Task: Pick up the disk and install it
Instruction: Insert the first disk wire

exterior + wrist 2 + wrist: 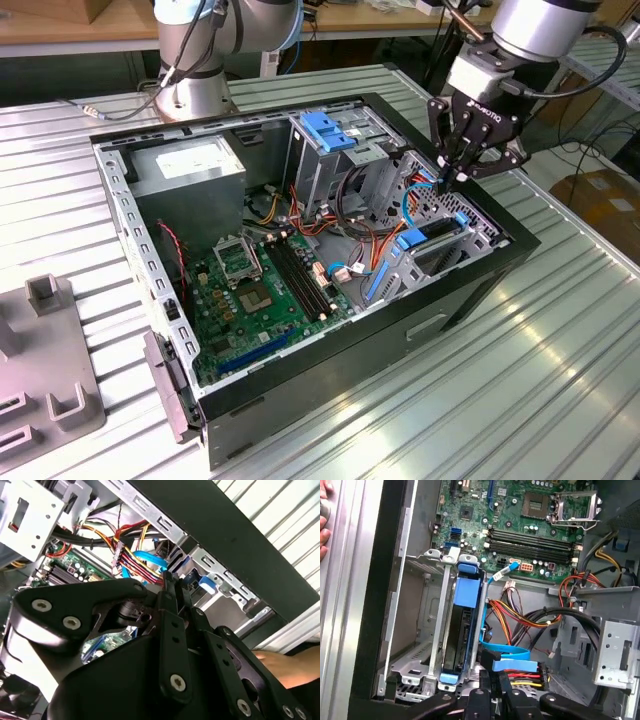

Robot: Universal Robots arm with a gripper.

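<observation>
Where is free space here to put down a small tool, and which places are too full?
Free: the ribbed metal table on the exterior view's right of the computer case, and the strip between the case and the grey fixture plate. Crowded: inside the case, cables pack the space between the disk and the drive cage, where the gripper hangs.

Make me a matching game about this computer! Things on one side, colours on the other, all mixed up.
Things:
1. disk rails
2. motherboard
3. gripper
4. table

Colours:
A. green
B. silvery grey
C. bright blue
D. black

Pairs: 1-C, 2-A, 3-D, 4-B
</observation>
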